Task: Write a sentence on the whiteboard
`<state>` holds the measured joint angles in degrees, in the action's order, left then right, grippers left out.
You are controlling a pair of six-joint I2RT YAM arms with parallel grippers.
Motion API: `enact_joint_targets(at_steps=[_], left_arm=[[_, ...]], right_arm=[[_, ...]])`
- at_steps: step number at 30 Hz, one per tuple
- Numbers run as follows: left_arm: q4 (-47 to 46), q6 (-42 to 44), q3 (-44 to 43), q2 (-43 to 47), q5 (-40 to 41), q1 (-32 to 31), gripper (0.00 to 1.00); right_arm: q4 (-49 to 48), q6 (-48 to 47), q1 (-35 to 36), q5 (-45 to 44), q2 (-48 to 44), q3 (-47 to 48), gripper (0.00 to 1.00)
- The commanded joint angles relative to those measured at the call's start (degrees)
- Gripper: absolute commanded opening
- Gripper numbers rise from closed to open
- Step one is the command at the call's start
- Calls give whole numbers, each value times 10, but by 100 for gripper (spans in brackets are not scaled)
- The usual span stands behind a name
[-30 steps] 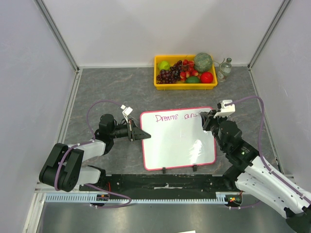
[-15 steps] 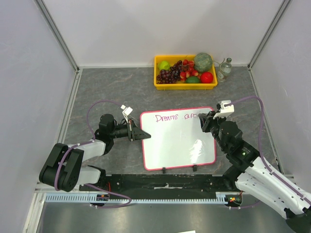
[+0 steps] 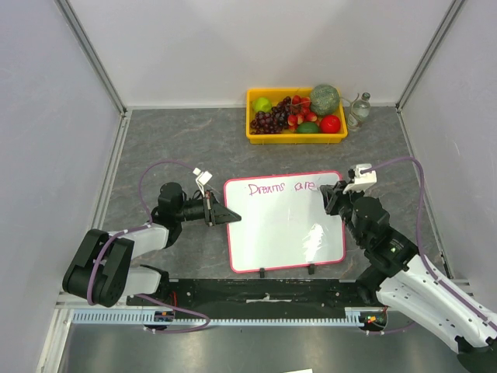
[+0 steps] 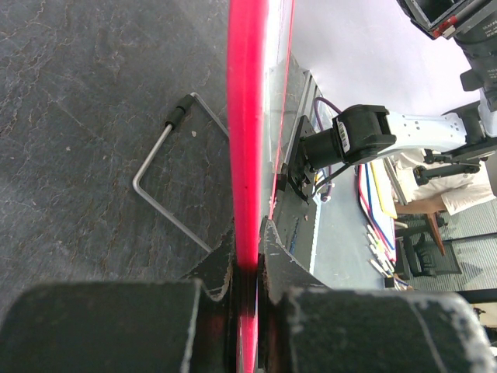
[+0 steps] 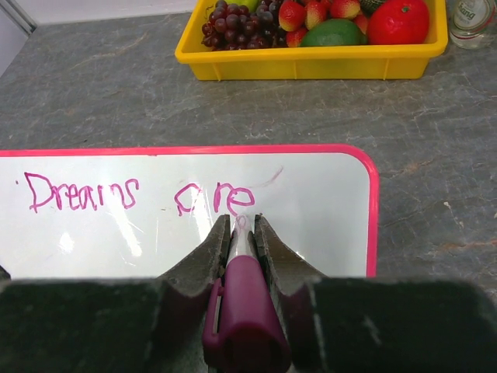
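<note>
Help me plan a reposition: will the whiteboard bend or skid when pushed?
Probably stiff: the whiteboard is propped at a slant with the left tool clamping only one edge. Likely light, being thin. May skid, hence the clamp.

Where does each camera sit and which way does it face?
Top external: overhead behind, facing down; left arm, right arm, white pink-rimmed whiteboard.
Left wrist: at board's edge, facing along it; left gripper clamps it.
Right wrist: over the board, facing yellow fruit tray; right gripper grips magenta marker.
Shared: top and right wrist see pink handwritten sentence.
</note>
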<state>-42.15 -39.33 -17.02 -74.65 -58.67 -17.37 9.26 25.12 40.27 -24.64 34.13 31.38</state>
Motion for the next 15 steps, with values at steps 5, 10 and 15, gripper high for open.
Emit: enact_joint_targets(at_steps=[5,10,15], left_arm=[[36,87,12,-12,47,-2,2],[36,87,13,-8,47,-2,2],[36,87,13,-8,48,-3,2]], right_arm=[[13,-3,-1,-43,1,5,0],[9,-6,-1,-23,-30,20,0],[15,-7,-1,12,-63,36,0]])
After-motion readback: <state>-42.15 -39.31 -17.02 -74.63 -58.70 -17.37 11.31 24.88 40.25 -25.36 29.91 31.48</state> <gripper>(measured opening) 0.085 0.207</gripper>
